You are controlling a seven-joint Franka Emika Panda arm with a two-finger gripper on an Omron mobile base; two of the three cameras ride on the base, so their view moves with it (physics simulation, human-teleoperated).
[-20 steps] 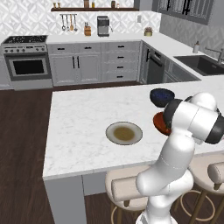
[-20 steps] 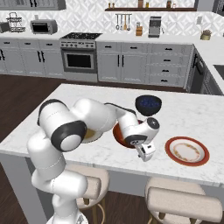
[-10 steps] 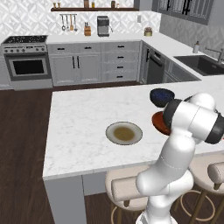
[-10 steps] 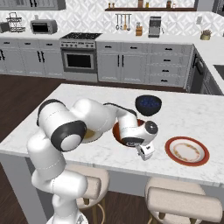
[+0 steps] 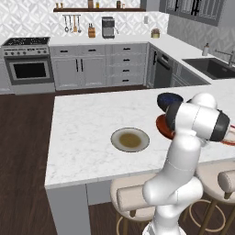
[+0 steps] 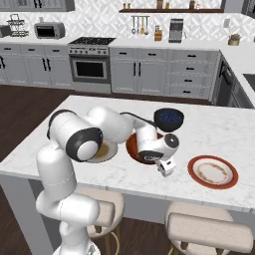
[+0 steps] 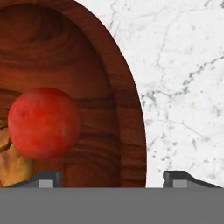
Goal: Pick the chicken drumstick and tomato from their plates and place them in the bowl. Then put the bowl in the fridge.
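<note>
The reddish-brown wooden bowl (image 7: 127,109) fills the left of the hand view. In it lies the red tomato (image 7: 43,122), and the orange-tan chicken drumstick (image 7: 15,168) shows beside it. My gripper (image 7: 112,178) is open, one fingertip inside the bowl's rim and one outside it over the marble. From the right base, the gripper (image 6: 164,167) hangs at the bowl's (image 6: 135,149) near-right edge. The olive-grey plate (image 5: 130,139) and the red-rimmed white plate (image 6: 213,172) lie bare on either side. The fridge is out of view.
A dark blue bowl (image 6: 168,118) stands just behind the wooden bowl on the marble island (image 5: 82,133). Two stools (image 6: 206,231) stand under the island's near edge. The stove and cabinets line the far wall.
The hand has barely shifted at the bowl's rim. The wooden bowl has slid a little back and to the left; the plates and blue bowl lie where they were.
</note>
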